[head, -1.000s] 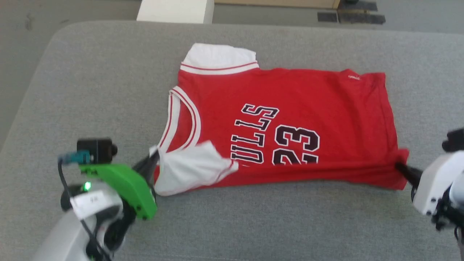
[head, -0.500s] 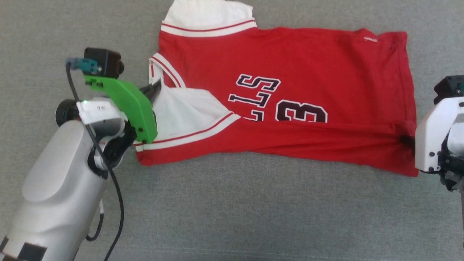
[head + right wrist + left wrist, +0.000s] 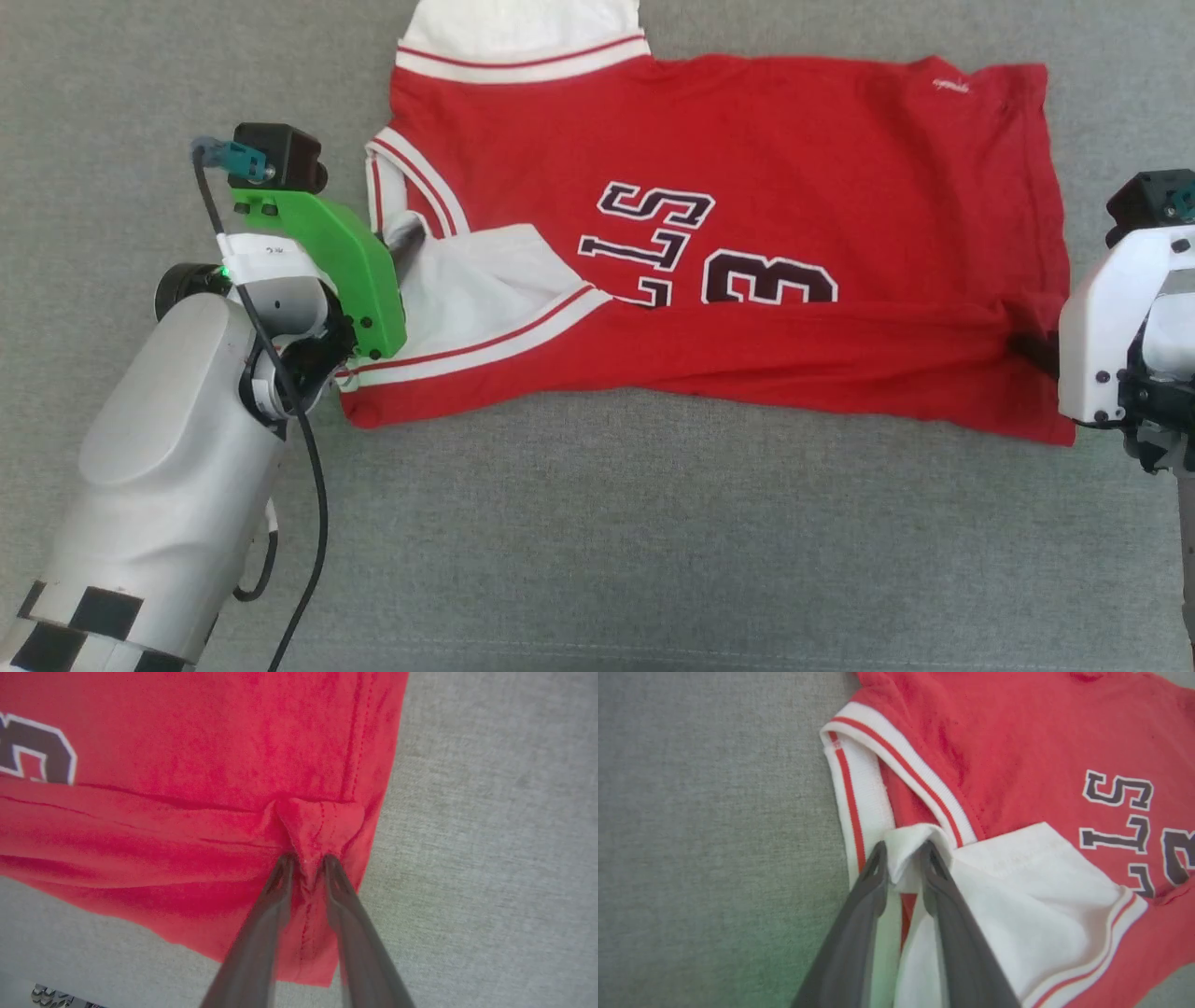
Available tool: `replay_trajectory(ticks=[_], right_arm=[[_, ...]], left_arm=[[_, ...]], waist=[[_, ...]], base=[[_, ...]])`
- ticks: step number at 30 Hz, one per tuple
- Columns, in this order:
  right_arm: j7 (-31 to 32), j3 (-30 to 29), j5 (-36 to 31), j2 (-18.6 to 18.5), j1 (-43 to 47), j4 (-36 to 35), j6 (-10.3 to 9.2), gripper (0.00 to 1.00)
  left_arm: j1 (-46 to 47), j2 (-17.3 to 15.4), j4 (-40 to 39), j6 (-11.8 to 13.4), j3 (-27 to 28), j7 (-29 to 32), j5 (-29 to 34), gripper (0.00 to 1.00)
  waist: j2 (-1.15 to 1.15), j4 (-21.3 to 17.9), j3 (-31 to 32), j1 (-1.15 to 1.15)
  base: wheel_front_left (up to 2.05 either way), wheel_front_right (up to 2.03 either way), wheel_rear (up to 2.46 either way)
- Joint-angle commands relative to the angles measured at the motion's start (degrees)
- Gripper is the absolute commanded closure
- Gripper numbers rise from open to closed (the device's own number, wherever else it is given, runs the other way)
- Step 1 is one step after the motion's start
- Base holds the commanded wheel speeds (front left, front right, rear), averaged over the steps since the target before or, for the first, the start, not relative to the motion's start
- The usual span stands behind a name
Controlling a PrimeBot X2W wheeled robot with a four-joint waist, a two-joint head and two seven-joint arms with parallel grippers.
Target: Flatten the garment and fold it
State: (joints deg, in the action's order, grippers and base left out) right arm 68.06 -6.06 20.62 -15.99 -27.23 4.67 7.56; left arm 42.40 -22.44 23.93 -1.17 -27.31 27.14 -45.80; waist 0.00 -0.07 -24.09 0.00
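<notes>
A: How is the light on the red jersey-style shirt with black lettering?
B: Bright and even; a thin soft shadow runs along its near edge on the grey woven cloth surface.
A: Focus?
B: Shirt fairly sharp; the left gripper's long dark fingers and the right gripper's fingers blur. Green tint beside its collar.

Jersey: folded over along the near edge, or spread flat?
Folded. The garment has its near edge and white sleeve lying over its front, covering part of the print.
</notes>
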Motion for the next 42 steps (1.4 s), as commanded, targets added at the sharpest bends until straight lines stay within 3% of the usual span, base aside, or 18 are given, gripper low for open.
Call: replay_trajectory(ticks=[1,6,10,12,13,16,21,22,26,30,33,37,42], right_arm=[[-0.88,-0.14,0.64,0.17,0.26,0.14,-0.08,0.0],[-5.22,-2.47,3.27,1.18,1.14,-1.38,-0.08,0.0],[-11.74,-5.54,4.9,2.14,3.36,-4.32,-0.08,0.0],[-17.2,-6.91,4.93,2.62,4.81,-6.32,-0.08,0.0],[-25.64,-8.0,5.03,3.59,7.88,-8.19,-0.08,0.0],[-34.86,-8.76,5.09,4.16,12.1,-9.23,-0.08,0.0],[-46.82,-8.13,4.95,4.25,19.62,-9.03,-0.08,0.0],[-52.3,-7.6,5.21,4.52,23.38,-7.75,-0.08,0.0],[-56.16,-7.08,5.54,4.69,26.42,-5.33,-0.08,0.0],[-58.33,-6.87,6.21,4.45,27.11,-2.7,-0.08,0.0],[-58.56,-6.86,6.47,4.11,26.54,-2.3,-0.08,0.0],[-58.51,-6.76,6.71,3.67,25.43,-2.08,-0.08,0.0],[-58.4,-6.24,6.89,3.49,24.25,-1.75,-0.08,0.0]], left_arm=[[0.86,0.06,0.11,-0.46,0.13,-0.27,-0.58,0.0],[0.81,-0.06,-1.71,-0.36,1.37,-2.88,-0.86,0.0],[-1.2,-1.02,-5.18,0.29,3.25,-8.74,0.2,0.0],[-3.04,-1.54,-7.7,0.65,4.36,-13.74,1.53,0.0],[-7.64,-1.87,-10.62,1.47,5.83,-21.33,3.22,0.0],[-13.66,-2.11,-13.13,2.71,6.96,-28.88,5.14,0.0],[-23.02,-1.79,-15.38,5.0,7.57,-37.85,7.72,0.0],[-27.64,-0.99,-15.88,6.09,8.01,-40.48,8.72,0.0],[-31.51,0.52,-16.26,6.82,8.42,-41.62,9.71,0.0],[-32.62,1.87,-15.02,6.99,8.03,-41.5,10.75,0.0],[-30.27,1.54,-13.55,7.23,6.54,-37.36,11.18,0.0],[-24.36,1.08,-11.64,7.67,3.47,-25.8,11.18,0.0],[-16.76,0.7,-8.8,9.38,-1.2,-4.63,9.98,0.0]], waist=[[0.0,0.26,2.44,0.0],[0.0,0.59,7.52,0.0],[0.0,0.8,11.61,0.0],[0.0,0.87,12.9,0.0],[0.0,0.94,15.03,0.0],[0.0,1.13,16.86,0.0],[0.0,1.61,18.91,0.0],[0.0,1.89,19.43,0.0],[0.0,2.23,19.57,0.0],[0.0,2.45,18.83,0.0],[0.0,2.55,17.71,0.0],[0.0,2.64,15.77,0.0],[0.0,2.19,13.39,0.0]], base=[[0.0,0.0,0.0],[0.0,0.0,0.0],[0.0,0.0,0.0],[0.0,0.0,0.0],[0.0,0.0,0.0],[0.0,0.0,0.0],[0.0,0.0,0.0],[0.0,0.0,0.0],[0.0,0.0,0.0],[0.0,0.0,0.0],[0.0,0.0,0.0],[0.0,0.0,0.0],[0.0,0.0,0.0]])
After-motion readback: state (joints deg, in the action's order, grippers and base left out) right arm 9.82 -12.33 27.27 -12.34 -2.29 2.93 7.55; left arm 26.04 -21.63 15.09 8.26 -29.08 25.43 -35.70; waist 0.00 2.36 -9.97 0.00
